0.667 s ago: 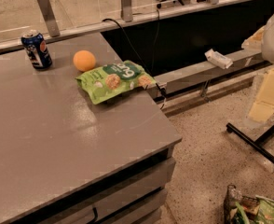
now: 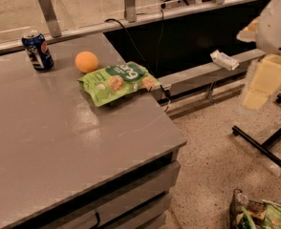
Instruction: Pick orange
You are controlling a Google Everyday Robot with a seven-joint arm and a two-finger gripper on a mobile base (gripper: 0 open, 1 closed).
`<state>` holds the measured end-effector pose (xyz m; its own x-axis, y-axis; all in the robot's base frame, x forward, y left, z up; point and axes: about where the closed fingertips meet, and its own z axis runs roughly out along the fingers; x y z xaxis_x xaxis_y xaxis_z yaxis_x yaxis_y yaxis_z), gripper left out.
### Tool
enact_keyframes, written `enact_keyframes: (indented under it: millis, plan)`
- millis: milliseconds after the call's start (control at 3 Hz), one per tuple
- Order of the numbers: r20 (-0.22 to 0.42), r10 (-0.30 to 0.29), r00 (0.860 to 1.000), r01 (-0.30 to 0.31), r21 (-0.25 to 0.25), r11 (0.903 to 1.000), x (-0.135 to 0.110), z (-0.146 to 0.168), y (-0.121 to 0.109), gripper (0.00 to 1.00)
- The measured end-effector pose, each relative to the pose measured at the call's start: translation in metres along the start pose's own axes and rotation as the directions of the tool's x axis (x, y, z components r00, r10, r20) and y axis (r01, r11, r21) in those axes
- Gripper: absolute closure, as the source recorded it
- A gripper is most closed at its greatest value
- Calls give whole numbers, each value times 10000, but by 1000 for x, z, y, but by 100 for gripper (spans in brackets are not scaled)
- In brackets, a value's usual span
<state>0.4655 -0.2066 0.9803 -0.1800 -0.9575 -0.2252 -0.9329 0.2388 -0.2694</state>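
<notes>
The orange [image 2: 86, 61] is a small round fruit lying on the grey table [image 2: 59, 142] near its far edge. It sits between a blue soda can [image 2: 37, 50] on its left and a green snack bag [image 2: 117, 81] on its right, close to the bag's corner. My arm, white and cream, is at the right edge of the view, off the table and over the floor. Its gripper [image 2: 262, 82] hangs there, far to the right of the orange and holding nothing that I can see.
A black recess with a grey ledge lies beyond the table's right edge, with a small white packet [image 2: 224, 59] on it. A cable [image 2: 131, 37] runs over the table's far corner. A black stand leg [image 2: 264, 144] and a bag of snacks [image 2: 260, 213] are on the floor.
My arm at the right has shifted slightly left and up and looks blurred. The orange, can and bag have not moved.
</notes>
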Motion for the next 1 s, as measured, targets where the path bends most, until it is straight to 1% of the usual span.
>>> enact_keyframes:
  millis: [333,667,1000]
  plan:
    - [279,-887,9957,878,326,9956,-35,10,-54,0]
    - [1103,-1714,9790,1661,557,9845,-84,26,-109,0]
    - [2319,-1893,9541,1802,602,9818,-144,45,-146,0]
